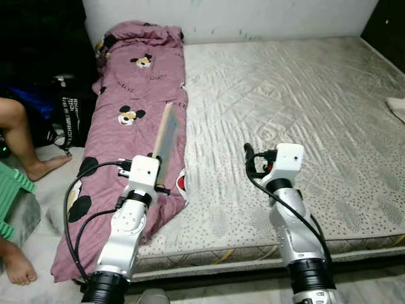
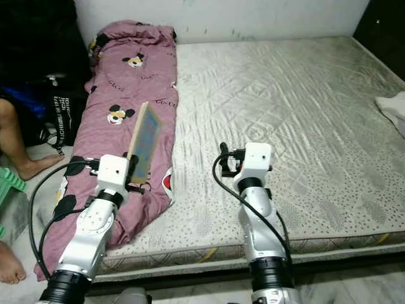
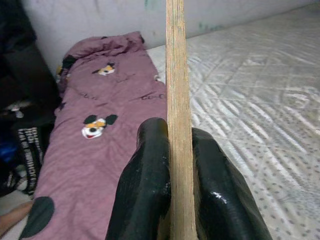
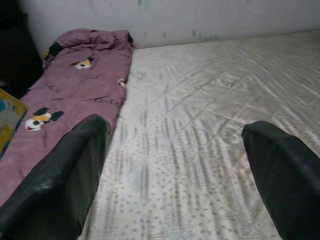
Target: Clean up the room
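Gripping thin flat wooden-edged board (image 1: pixel 166 138) upright, left gripper (image 3: pixel 175 165) clamps its lower edge above mauve cartoon-print quilt (image 1: pixel 136 101) on grey quilted mattress (image 1: pixel 304 107). Right gripper (image 4: pixel 175 170) spread, empty, beside quilt. Risk: narrow edge hold; board may pivot, slip.

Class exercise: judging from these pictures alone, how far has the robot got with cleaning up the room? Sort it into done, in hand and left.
Done: most of the mattress lies bare. In hand: the left gripper is shut on a thin flat board, held upright over the purple cartoon-print blanket; the right gripper is open over the mattress. Left: the blanket lies along the mattress's left edge, and a white cloth sits at its right edge.
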Robot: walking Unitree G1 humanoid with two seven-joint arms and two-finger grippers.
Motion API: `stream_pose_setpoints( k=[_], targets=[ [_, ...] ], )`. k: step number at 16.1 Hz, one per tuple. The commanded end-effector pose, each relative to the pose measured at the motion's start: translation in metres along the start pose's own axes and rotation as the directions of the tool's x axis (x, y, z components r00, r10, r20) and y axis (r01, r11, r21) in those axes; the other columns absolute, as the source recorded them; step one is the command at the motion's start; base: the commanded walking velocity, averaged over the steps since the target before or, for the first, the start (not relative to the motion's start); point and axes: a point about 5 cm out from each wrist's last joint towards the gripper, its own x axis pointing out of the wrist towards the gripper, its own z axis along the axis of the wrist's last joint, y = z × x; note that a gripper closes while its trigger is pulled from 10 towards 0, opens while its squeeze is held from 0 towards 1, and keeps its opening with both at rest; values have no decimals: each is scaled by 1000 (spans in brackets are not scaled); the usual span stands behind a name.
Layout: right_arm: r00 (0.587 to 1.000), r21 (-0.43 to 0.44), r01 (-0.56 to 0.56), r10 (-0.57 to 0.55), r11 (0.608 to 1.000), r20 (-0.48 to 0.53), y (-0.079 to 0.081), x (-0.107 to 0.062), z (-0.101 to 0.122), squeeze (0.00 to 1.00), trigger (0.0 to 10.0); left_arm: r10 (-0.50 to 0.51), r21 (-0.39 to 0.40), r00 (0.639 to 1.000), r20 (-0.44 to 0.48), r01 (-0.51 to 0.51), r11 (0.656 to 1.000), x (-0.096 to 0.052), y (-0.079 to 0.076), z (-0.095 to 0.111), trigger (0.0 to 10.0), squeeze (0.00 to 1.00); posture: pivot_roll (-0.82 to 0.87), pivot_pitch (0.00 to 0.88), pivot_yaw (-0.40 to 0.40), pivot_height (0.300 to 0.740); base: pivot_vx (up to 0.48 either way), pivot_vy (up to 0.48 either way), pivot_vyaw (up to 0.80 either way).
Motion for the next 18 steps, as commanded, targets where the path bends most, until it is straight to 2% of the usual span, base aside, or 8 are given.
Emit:
stream_pose_setpoints(
  k=[1,9,13,15,17,18],
  targets=[
    [1000,-1,-10,10,1000,-8,4,1,0,0,10000,8,-5,1000,19,-8,1000,1,4,4,10000,0,65,0,36,740,0,-251,0],
    [999,-34,-30,29,999,-16,5,3,-1,0,10000,11,-13,1000,19,-10,1000,2,3,4,10000,0,63,0,29,740,0,-284,0],
    [999,-43,-31,30,999,-17,5,3,-1,0,10000,13,-15,1000,19,-12,1000,3,3,4,10000,0,63,0,28,740,0,-305,678],
    [999,-44,-31,30,999,-23,4,3,-2,0,10000,16,-18,1000,24,-16,1000,3,3,4,10000,0,62,0,26,740,0,-292,0],
    [999,-46,-31,30,998,-29,4,3,-4,0,10000,34,-63,999,34,-32,998,3,5,6,10000,0,63,0,26,740,0,0,0],
    [999,-48,-35,33,998,-33,5,2,-5,0,10000,28,-61,999,43,-25,998,4,4,7,10000,0,64,0,22,740,0,0,0]
  ],
)
